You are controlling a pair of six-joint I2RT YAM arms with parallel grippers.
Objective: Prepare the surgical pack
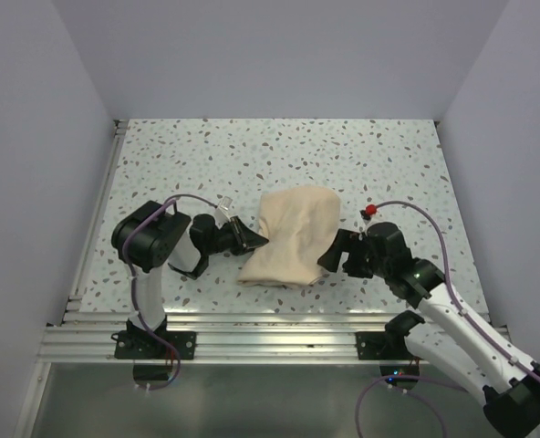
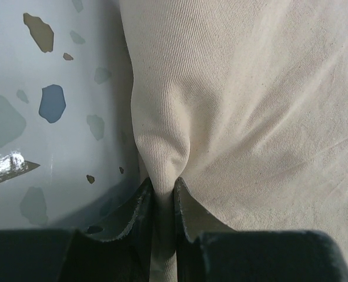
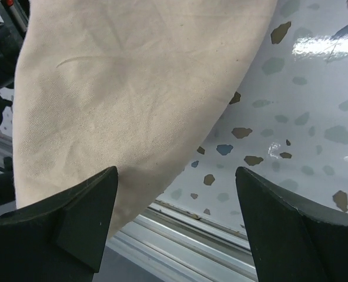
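I see the tan-beige cloth bundle lying toward 6 o'clock on the white speckled surface, between plain pale walls. At its 9 o'clock the left pincer pinches a fold. At its 3 o'clock the right pincer gapes wide, gripping nothing.

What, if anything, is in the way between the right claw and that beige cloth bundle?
Nothing visible. The right gripper is open at the edge of the cloth bundle, with only speckled table beside it. The left gripper is shut on a fold at the opposite side.
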